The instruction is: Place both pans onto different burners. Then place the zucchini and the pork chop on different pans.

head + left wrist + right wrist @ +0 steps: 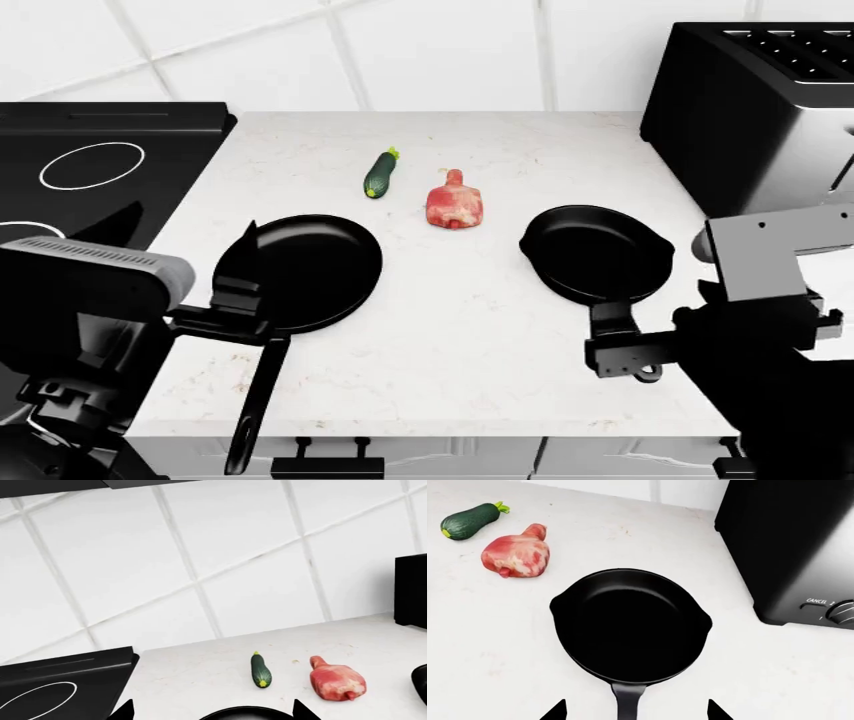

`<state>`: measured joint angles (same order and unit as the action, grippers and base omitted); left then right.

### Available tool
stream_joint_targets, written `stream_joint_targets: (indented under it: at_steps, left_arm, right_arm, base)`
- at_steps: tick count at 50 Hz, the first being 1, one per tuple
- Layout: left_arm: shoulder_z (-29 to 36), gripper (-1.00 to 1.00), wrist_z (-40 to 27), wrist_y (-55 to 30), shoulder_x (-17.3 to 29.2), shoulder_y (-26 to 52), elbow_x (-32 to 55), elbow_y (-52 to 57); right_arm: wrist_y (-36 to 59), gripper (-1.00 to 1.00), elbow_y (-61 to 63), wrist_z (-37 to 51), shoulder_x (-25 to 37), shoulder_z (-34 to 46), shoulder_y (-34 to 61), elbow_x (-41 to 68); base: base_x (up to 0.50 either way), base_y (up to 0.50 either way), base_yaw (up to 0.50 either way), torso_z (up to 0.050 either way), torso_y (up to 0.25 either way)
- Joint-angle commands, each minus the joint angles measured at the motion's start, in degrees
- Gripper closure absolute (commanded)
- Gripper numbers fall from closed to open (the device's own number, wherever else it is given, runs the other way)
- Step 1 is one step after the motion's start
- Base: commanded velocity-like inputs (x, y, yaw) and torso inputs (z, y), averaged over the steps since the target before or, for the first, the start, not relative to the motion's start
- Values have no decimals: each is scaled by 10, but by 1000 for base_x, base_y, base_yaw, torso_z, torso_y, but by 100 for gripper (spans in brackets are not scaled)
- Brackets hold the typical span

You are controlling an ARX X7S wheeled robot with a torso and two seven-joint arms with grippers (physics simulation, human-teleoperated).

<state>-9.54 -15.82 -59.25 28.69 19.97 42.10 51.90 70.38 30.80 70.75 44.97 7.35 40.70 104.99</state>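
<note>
The shallow pan (314,270) lies on the white counter left of centre, its long thin handle pointing toward the front edge. My left gripper (247,290) is open over that pan's near-left rim; the rim (247,713) shows between the fingertips of this gripper (213,712). The deeper pan (597,255) sits to the right. My right gripper (635,711) is open, its fingertips on either side of this pan's (627,625) short handle. The zucchini (380,173) and pork chop (454,205) lie side by side on the counter behind the pans. A large burner ring (91,165) shows on the cooktop.
The black glass cooktop (147,130) is set into the counter at far left. A black toaster (761,110) stands at the back right, close to the deeper pan. White tiled wall runs behind. The counter's front edge is just under both arms.
</note>
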Motion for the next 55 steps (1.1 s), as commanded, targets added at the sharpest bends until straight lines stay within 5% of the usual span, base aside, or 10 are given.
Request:
stream_joint_targets:
  at_steps: [1, 55]
  left_arm:
    - [0, -100, 1, 14, 4, -8, -4, -3]
    - [-11, -100, -15, 22, 12, -28, 26, 9]
  right_arm:
    - [4, -100, -46, -43, -18, 16, -7, -53]
    - [-53, -100, -142, -214, -53, 68, -66, -233]
  base:
    - [0, 0, 0, 0, 0]
    - [0, 0, 0, 0, 0]
